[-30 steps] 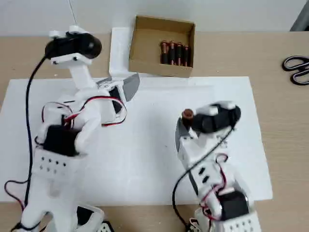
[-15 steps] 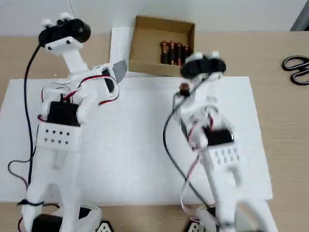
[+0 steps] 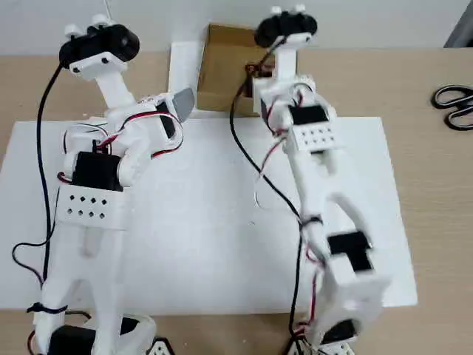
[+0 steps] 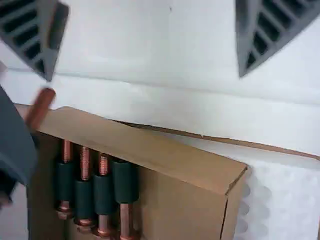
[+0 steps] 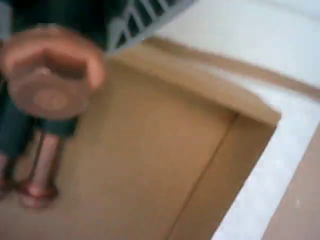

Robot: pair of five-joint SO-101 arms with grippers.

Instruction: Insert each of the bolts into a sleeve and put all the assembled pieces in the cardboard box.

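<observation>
The cardboard box stands at the far edge of the table, and my right gripper hangs over it, shut on a copper bolt in a dark sleeve. The box floor lies just beneath the bolt's head. Several assembled pieces lie side by side inside the box. The held bolt also shows in the left wrist view. My left gripper is just left of the box above the white sheet, fingers wide open and holding nothing.
A white paper sheet covers the middle of the table. A white foam pad lies against the box's left side. Scissors rest at the far right edge.
My right arm has stretched from the middle of the sheet out over the box, carrying the bolt and sleeve. The left arm straightened up a little early on, then stayed still.
</observation>
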